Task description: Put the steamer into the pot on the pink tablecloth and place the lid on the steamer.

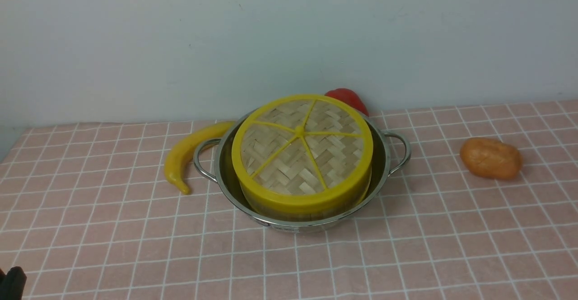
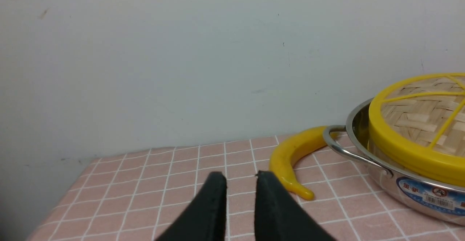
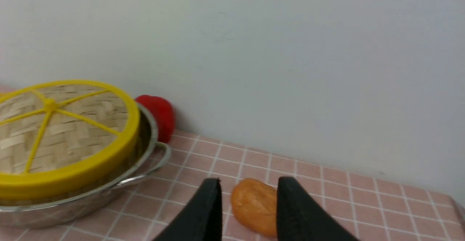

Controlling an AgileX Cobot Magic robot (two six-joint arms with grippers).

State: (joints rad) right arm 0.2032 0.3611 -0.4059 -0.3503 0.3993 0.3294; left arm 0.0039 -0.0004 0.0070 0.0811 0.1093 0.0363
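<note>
Lid [image 1: 301, 148] is seen seated on steamer [image 1: 311, 207] in pot [image 1: 384, 164], between left gripper [image 2: 240, 177] and right gripper [image 3: 249, 183], both parted, empty, well clear.

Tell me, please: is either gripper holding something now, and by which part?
Nothing is held. The left gripper and the right gripper both stand open with only air between the fingers, away from the pot. The lid rests untouched.
</note>
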